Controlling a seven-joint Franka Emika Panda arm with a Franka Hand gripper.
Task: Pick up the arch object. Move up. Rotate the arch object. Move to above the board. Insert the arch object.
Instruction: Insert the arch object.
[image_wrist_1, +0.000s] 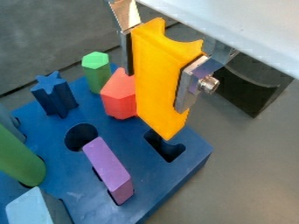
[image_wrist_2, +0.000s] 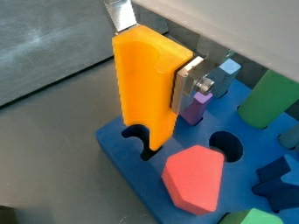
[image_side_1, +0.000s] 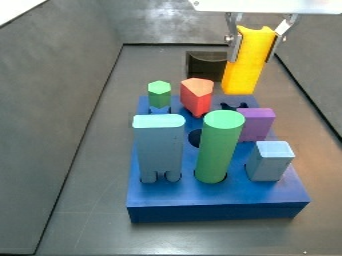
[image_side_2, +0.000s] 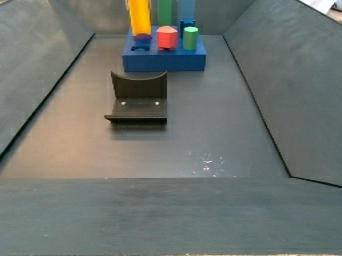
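My gripper (image_wrist_1: 156, 90) is shut on the arch object (image_wrist_1: 160, 79), a tall yellow-orange block held upright with its curved cut-out at the upper end. Silver fingers (image_wrist_2: 187, 87) clamp its two sides in both wrist views. It hangs over the far right corner of the blue board (image_side_1: 214, 195), its lower end right at a dark hole (image_wrist_2: 138, 140) in the board. Whether the tip is inside the hole I cannot tell. In a side view the arch object (image_side_2: 138, 15) stands at the board's (image_side_2: 167, 60) left end, and the gripper (image_side_1: 254, 30) comes down from above.
On the board stand a red block (image_side_1: 198, 95), green hexagon (image_side_1: 159, 93), purple block (image_side_1: 257, 123), green cylinder (image_side_1: 218, 148), tall light-blue block (image_side_1: 158, 148) and dark blue star (image_wrist_1: 52, 92). The dark fixture (image_side_2: 138, 97) sits on the floor near the board. Grey bin walls surround everything.
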